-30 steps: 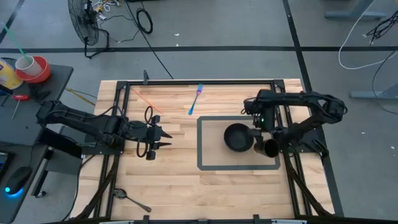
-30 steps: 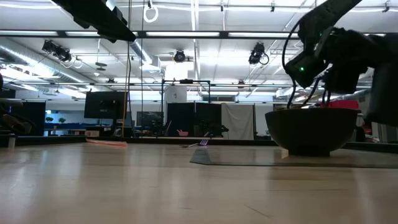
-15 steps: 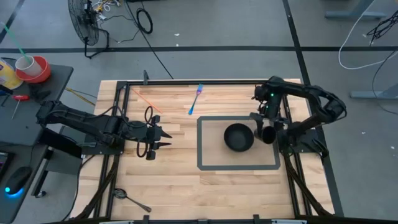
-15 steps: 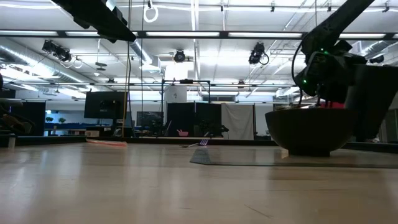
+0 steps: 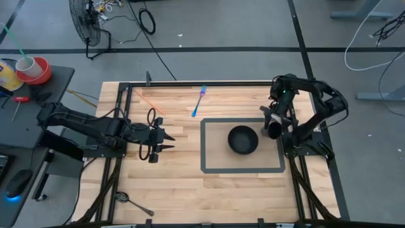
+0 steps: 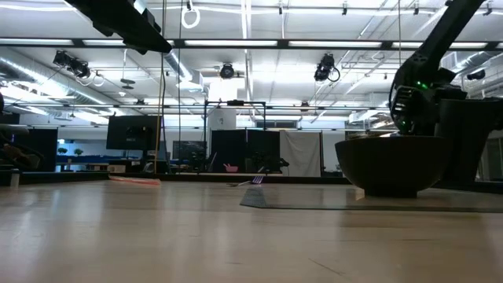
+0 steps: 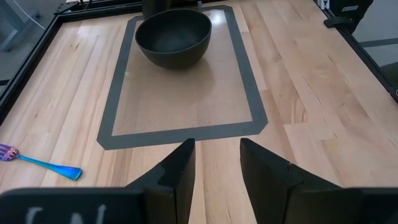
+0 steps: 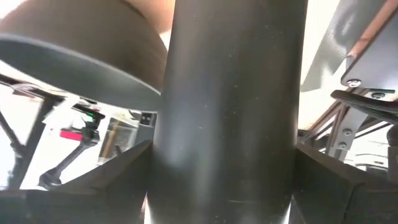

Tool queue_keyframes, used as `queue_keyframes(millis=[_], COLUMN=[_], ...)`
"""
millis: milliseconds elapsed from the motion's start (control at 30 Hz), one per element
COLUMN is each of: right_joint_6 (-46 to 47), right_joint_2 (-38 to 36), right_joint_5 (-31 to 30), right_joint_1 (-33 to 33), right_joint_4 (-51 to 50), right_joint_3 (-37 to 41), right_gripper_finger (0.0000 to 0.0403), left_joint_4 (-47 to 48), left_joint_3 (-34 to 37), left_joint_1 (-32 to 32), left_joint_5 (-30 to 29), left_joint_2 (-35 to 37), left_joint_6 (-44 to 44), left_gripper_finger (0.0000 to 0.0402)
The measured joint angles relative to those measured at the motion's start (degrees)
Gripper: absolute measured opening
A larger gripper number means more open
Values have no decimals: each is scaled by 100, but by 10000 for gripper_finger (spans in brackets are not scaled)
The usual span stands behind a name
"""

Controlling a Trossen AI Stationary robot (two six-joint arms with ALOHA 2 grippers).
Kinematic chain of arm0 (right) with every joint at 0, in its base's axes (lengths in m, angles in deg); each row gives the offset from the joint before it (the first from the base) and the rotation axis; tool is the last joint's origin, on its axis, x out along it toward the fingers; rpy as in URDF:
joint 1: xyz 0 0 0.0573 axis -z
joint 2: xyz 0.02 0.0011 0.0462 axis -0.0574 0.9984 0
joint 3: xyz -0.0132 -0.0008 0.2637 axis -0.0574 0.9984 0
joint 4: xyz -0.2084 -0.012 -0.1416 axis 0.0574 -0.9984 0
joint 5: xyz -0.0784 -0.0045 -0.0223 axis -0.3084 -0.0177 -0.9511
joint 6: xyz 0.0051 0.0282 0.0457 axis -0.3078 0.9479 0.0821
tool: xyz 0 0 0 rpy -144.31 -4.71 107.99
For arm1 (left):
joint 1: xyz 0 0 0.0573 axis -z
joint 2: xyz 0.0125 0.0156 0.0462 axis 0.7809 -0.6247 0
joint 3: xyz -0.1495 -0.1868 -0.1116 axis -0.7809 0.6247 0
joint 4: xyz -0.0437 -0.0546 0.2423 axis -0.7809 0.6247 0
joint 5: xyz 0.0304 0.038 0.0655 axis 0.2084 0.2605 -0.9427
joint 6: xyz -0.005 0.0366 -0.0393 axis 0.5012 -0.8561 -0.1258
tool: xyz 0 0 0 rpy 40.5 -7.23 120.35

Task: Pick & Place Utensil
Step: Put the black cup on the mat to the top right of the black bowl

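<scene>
A blue utensil (image 5: 199, 101) with a purple end lies flat on the wood toward the far edge, and also shows in the left wrist view (image 7: 37, 163). A black bowl (image 5: 243, 139) stands on a grey-bordered mat (image 5: 209, 170). My right gripper (image 5: 276, 121) is just right of the bowl, shut on a black cup (image 5: 273, 129). My left gripper (image 5: 166, 140) hangs open over the table's left half, fingers toward the bowl (image 7: 174, 36), touching nothing. My right gripper holds the black cup by its side wall (image 8: 224, 93), pinched between the two fingers (image 8: 118, 180), one on each side. They come about level from the table's far side. The cup is upright; whether its base rests on the table I cannot tell.
An orange stick (image 5: 149, 101) lies near the far-left corner and a metal spoon (image 5: 134, 203) near the near-left edge. A black frame rail (image 5: 202, 83) runs around the table. Bare wood lies between the left gripper and the mat.
My right gripper has carried the black cup from the bowl's near-right side toward the table's far edge, along the bowl's right side, and has come lower. It has stayed shut on the cup. The bowl has not moved.
</scene>
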Motion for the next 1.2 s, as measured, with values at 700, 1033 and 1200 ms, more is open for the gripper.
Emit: queue_keyframes(millis=[700, 1033, 1200], right_joint_6=[189, 479, 464], right_joint_2=[415, 415, 415], right_joint_5=[-101, -56, -260], right_joint_1=[308, 111, 113], right_joint_4=[102, 318, 381], right_joint_3=[-129, -129, -129], right_gripper_finger=[337, 339, 348], left_joint_4=[-2, -1, 0], left_joint_3=[0, 0, 0], left_joint_1=[0, 0, 0], left_joint_5=[0, 0, 0], left_joint_2=[0, 0, 0], left_joint_6=[0, 2, 1], left_gripper_finger=[131, 131, 131])
